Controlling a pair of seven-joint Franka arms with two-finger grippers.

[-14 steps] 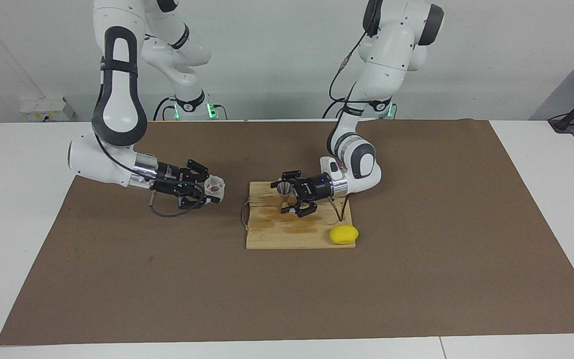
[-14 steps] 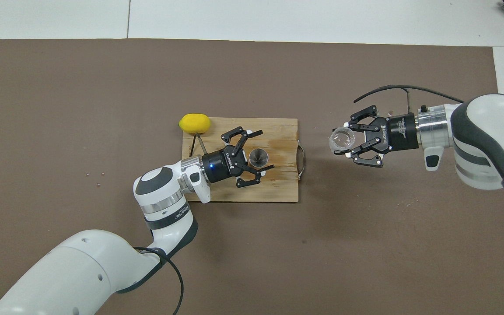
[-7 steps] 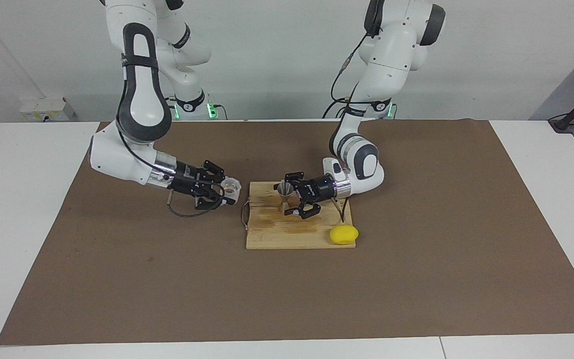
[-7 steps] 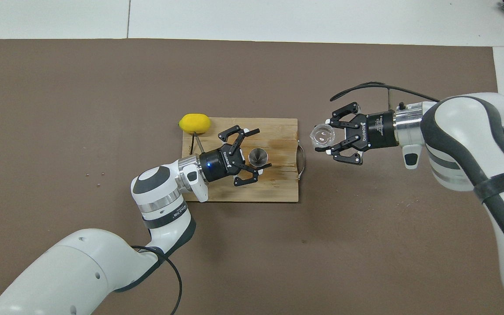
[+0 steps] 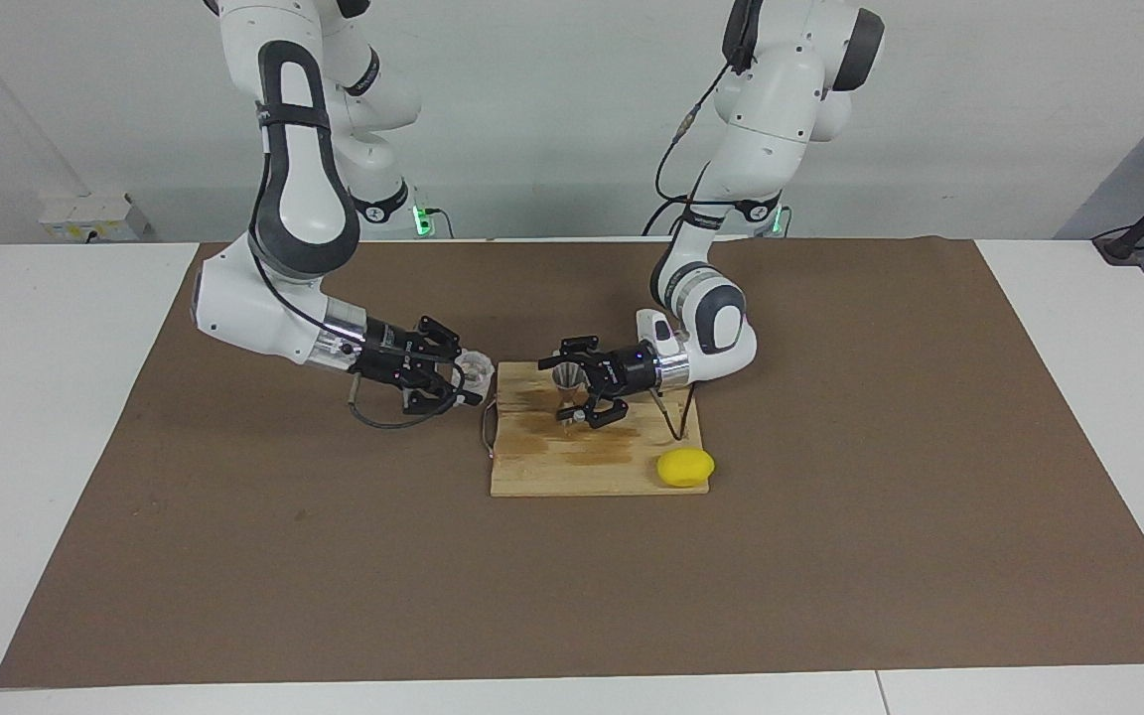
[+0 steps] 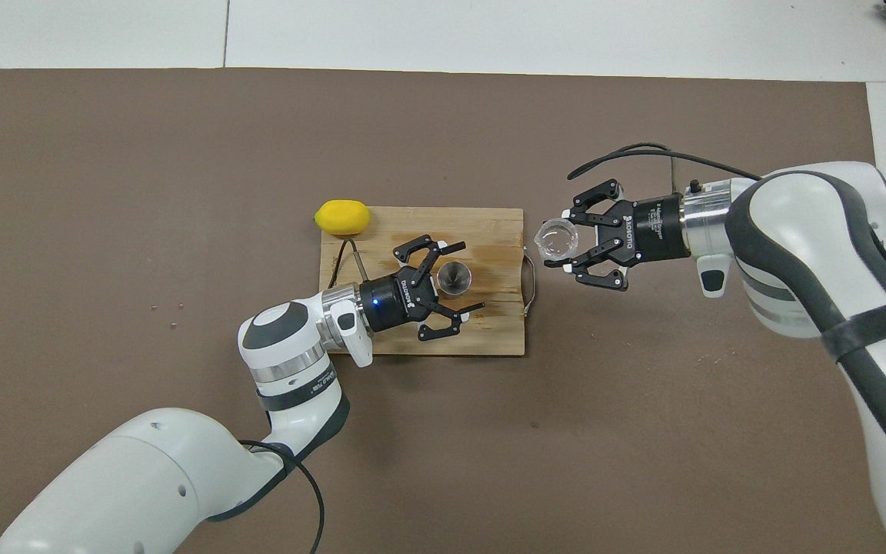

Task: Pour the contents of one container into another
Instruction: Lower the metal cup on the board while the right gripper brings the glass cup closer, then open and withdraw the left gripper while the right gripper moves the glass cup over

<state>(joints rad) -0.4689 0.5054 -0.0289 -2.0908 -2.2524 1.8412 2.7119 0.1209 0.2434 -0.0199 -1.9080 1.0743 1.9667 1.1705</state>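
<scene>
A small steel hourglass jigger (image 5: 566,383) (image 6: 454,277) stands upright on the wooden board (image 5: 572,467) (image 6: 498,332). My left gripper (image 5: 560,390) (image 6: 471,276) lies low over the board, open, with one finger on each side of the jigger and a gap to each. The clear faceted glass tumbler (image 5: 476,368) (image 6: 557,238) hangs upright above the brown mat, just off the board's end toward the right arm. My right gripper (image 5: 479,378) (image 6: 557,240) is shut on it from the side.
A yellow lemon (image 5: 685,468) (image 6: 343,217) rests at the board's corner farthest from the robots, toward the left arm's end. The left arm's cable loops beside it. A wire handle (image 6: 531,280) sticks out of the board's end below the tumbler.
The right arm has carried the tumbler sideways toward the board, almost to its wire handle. The left gripper has shifted slightly around the jigger and stays open.
</scene>
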